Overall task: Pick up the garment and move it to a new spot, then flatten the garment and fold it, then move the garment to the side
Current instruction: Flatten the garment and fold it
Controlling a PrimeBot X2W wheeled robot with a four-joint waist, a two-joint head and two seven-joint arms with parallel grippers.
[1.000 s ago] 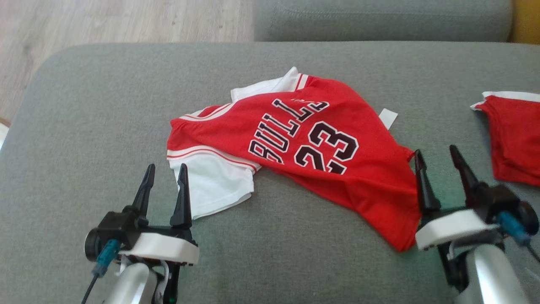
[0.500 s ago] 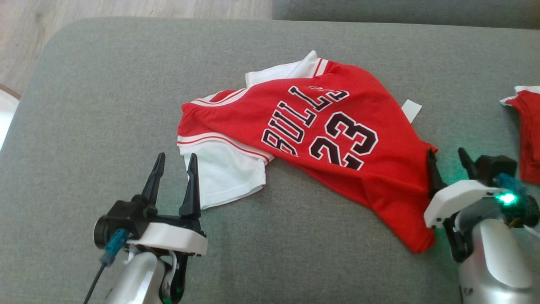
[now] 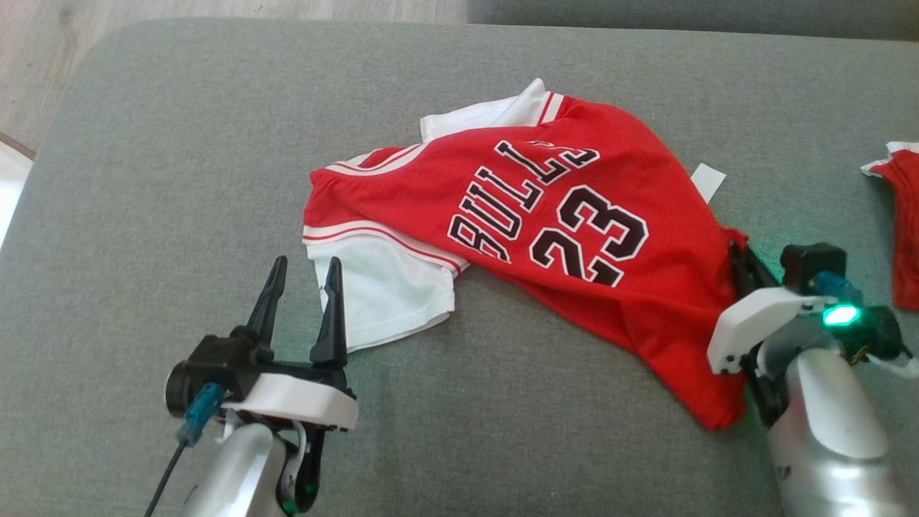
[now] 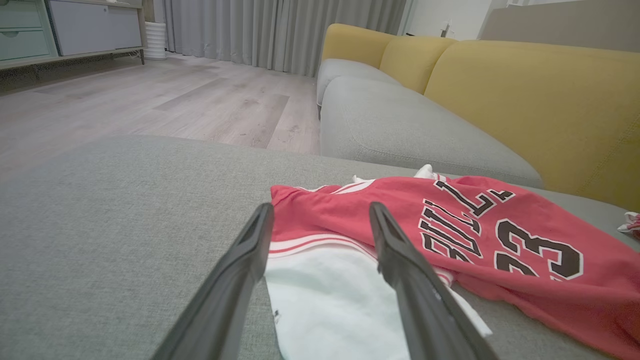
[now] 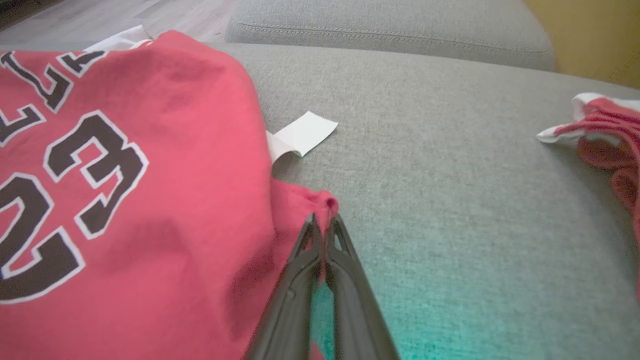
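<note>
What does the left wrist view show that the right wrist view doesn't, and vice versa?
Left wrist view: the open left claw pointing at the jersey and its white sleeve, plus curtains and a cabinet. Right wrist view: the right claw shut on the jersey, and a white tag. Both: the number 23, the grey cushion and the second red garment.

Jersey (image 3: 646, 309): smooth, matt knit cloth, as you see. Tag (image 5: 305, 132): white, paper-like. Seat (image 3: 143, 179): coarse grey woven fabric, matt. Floor (image 4: 175, 100): pale wood-grain planks with a faint sheen. Your left claw (image 3: 307, 263) and right claw (image 5: 322, 222): dark matt plastic fingers (image 4: 400, 270) on smooth white mounts (image 3: 294, 409). Forearm (image 3: 826, 424): silvery, glossy shell.
</note>
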